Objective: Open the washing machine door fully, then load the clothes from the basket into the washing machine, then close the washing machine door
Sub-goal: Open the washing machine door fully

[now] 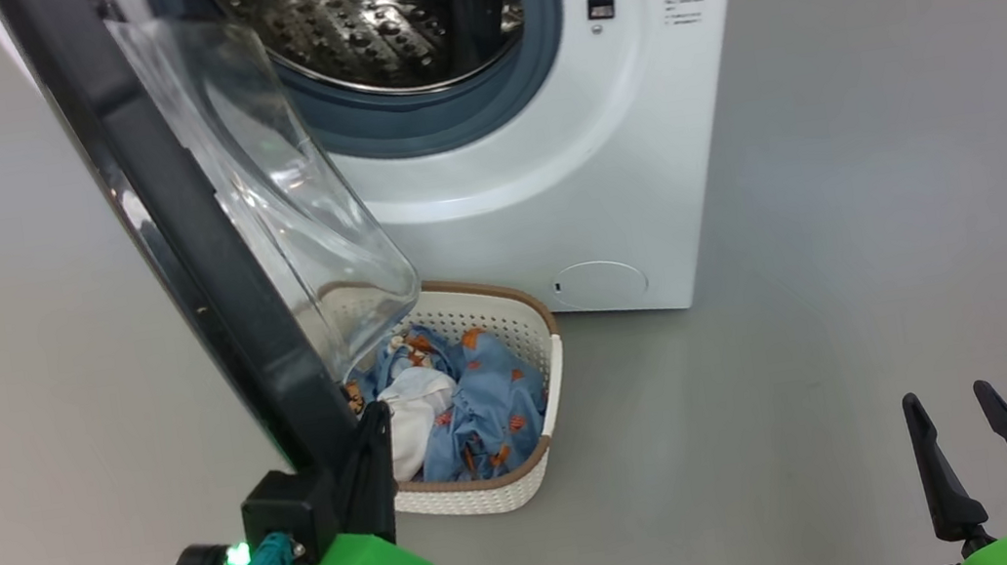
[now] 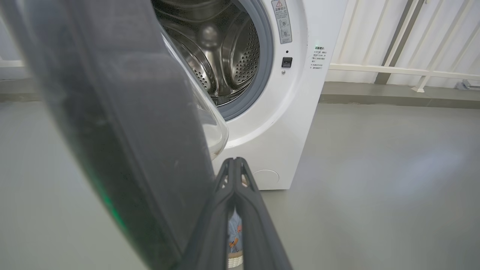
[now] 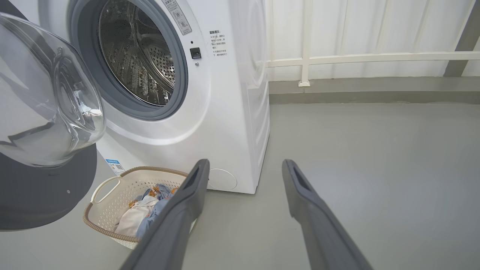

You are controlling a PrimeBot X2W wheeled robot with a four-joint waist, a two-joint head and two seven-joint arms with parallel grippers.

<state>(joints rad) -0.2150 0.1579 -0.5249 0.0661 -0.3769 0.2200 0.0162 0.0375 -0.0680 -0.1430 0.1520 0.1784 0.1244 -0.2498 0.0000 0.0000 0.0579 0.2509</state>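
The washing machine [image 1: 605,160] stands with its steel drum [image 1: 368,16] exposed. Its door [image 1: 167,202] hangs partly swung out, black rim edge-on toward me, glass bowl on the inner side. My left gripper [image 1: 375,417] is shut, its fingers lying against the inner side of the rim's lower edge; in the left wrist view the door [image 2: 123,112] sits just left of the shut gripper [image 2: 234,161]. Under the door sits the basket [image 1: 506,300] holding the clothes [image 1: 480,394], blue printed fabric and a white piece. My right gripper [image 1: 945,398] is open and empty at the lower right, seen open [image 3: 245,165] with the basket [image 3: 123,183] to its left.
Grey floor [image 1: 850,224] stretches wide to the right of the machine. A white railing [image 3: 375,58] and a low curb run along the wall behind. The door's glass bowl [image 3: 48,97] overhangs the basket's left part.
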